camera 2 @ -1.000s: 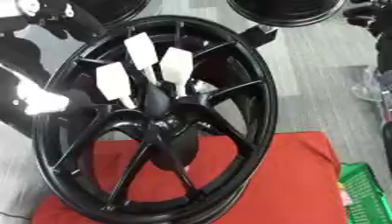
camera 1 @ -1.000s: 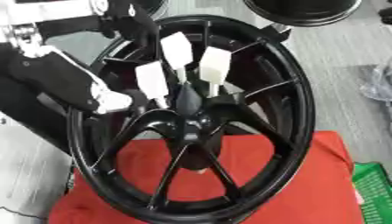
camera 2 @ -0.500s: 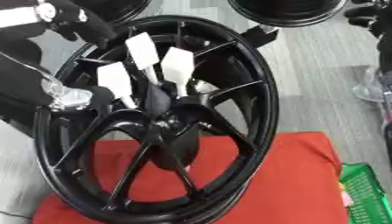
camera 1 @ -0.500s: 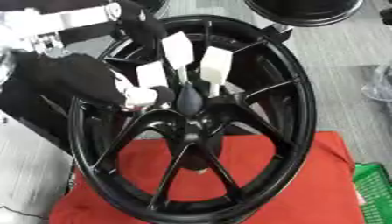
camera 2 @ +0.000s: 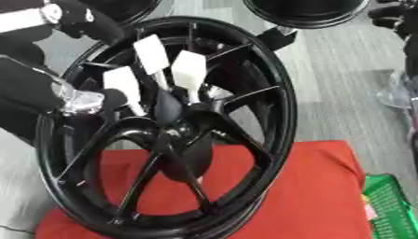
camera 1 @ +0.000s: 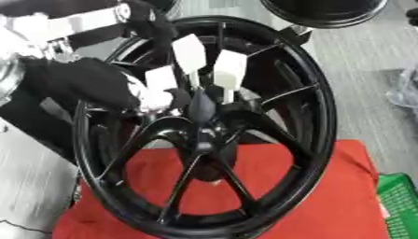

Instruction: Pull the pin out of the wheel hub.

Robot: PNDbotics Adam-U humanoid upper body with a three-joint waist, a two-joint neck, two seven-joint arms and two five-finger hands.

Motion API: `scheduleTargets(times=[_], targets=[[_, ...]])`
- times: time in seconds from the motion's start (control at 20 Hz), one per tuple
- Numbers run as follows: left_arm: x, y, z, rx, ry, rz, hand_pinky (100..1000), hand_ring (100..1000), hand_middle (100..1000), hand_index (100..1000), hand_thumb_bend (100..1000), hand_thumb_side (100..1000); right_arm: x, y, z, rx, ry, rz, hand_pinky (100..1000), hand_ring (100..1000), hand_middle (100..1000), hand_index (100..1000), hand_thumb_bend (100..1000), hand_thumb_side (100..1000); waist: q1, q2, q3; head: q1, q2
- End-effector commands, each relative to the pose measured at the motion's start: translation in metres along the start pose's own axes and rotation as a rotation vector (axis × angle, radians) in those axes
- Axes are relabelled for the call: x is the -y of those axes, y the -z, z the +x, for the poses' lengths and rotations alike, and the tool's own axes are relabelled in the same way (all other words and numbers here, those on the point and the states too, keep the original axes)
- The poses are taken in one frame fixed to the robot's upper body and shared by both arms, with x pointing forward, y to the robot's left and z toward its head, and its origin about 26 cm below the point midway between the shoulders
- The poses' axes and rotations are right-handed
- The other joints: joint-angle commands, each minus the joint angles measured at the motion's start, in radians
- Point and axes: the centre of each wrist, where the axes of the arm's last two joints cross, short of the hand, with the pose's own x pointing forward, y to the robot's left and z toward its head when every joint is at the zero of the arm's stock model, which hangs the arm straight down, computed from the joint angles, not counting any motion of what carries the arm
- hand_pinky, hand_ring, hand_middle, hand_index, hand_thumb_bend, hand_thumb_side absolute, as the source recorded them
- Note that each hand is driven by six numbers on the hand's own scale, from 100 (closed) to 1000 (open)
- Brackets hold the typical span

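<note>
A black spoked wheel hub [camera 1: 314, 116] stands upright on a red cloth [camera 1: 335, 196]. Three white flat-headed pins stick out of its centre: a left pin [camera 1: 161, 79], a taller middle pin [camera 1: 189, 52] and a right pin [camera 1: 229, 70]. My left hand [camera 1: 86, 84], black with silver tips, reaches in from the left through the rim. Its silver end lies at the foot of the left pin, below the white head. Blur hides whether it grips the pin. My right hand does not show.
A second black wheel [camera 1: 326, 11] lies on the grey floor behind. A green basket [camera 1: 400, 205] sits at the lower right beside the cloth. A pale translucent object [camera 1: 404, 93] shows at the right edge.
My left hand has moved right, up to the foot of the left pin. The three pins and the wheel stay where they were.
</note>
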Motion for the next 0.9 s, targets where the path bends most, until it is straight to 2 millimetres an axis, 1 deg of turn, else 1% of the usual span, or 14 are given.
scheduleTargets(times=[0.05,0.45,0.65,0.9], targets=[[-0.006,-0.004,-0.003,-0.126,-0.048,-0.081,908,877,776,887,457,479,0.003,0.004,0.01,0.032,-0.031,0.006,741,627,616,715,100,616,-0.004,-0.018,-0.001,0.003,-0.002],[-0.004,0.006,-0.018,-0.164,-0.054,-0.079,911,881,777,885,430,461,0.003,0.004,0.009,0.03,-0.032,0.011,741,628,616,715,100,617,-0.005,-0.016,-0.003,0.007,-0.002],[-0.002,0.013,-0.025,-0.175,-0.052,-0.092,914,886,781,883,434,458,0.003,0.004,0.009,0.03,-0.032,0.013,740,628,617,715,100,617,-0.005,-0.014,-0.005,0.008,-0.001],[0.0,0.022,-0.032,-0.181,-0.05,-0.12,922,897,795,880,438,480,0.002,0.005,0.01,0.032,-0.03,0.015,740,628,618,715,100,617,-0.006,-0.013,-0.008,0.011,-0.002]])
